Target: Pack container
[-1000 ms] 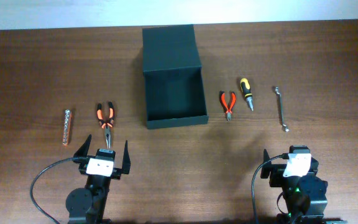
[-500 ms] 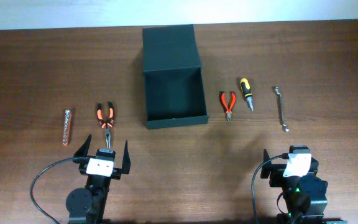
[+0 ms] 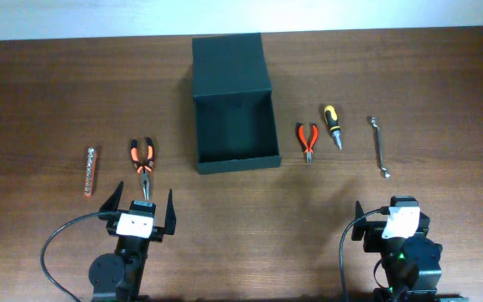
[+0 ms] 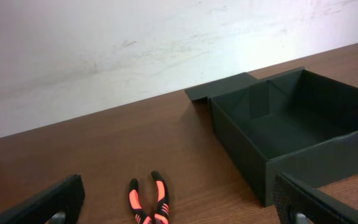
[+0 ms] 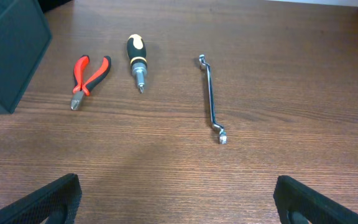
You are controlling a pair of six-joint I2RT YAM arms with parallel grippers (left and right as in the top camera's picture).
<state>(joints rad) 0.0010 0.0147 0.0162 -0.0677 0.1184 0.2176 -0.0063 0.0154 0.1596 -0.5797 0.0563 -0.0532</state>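
Observation:
The dark green-black box stands open at the table's middle back, its flap lid laid flat behind it; it also shows in the left wrist view and is empty. My left gripper is open and empty near the front left, just short of orange-handled long-nose pliers, which also show in the left wrist view. My right gripper is open and empty near the front right.
A copper-coloured bar lies at the far left. Right of the box lie small red pliers, a yellow-black screwdriver and a steel wrench; the right wrist view shows them as pliers, screwdriver, wrench.

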